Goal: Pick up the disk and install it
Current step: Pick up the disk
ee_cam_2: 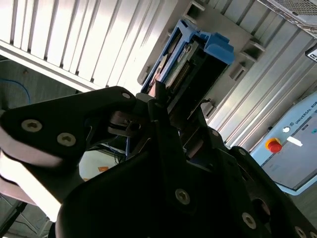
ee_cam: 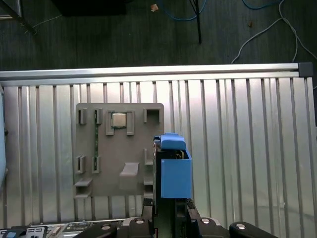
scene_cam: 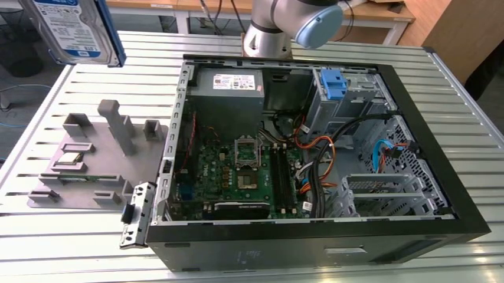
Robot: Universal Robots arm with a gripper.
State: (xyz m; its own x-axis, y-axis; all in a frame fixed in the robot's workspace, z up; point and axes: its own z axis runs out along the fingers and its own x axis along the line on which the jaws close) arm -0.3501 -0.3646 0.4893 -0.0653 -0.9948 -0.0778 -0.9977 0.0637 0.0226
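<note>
The hand [ee_cam_2: 168, 116] is gripping the silver rectangular hard disk in blue plastic rails [scene_cam: 75, 29], fingers closed on it, high above the slatted metal counter [scene_cam: 79, 256]. Carrying it well likely means keeping the squeeze firm and the rails square. Its long axis is running out from the hand, pointing down at the counter.

Bright and even over the ribbed worktop [scene_cam: 63, 259]; strong glare off its slats in the second wrist view; dim inside the computer case [scene_cam: 275, 243].

Blue-and-white label on disk [scene_cam: 75, 29], white sticker on power supply [scene_cam: 236, 81]: print illegible. Lettering on teach pendant [ee_cam_2: 297, 158].
</note>
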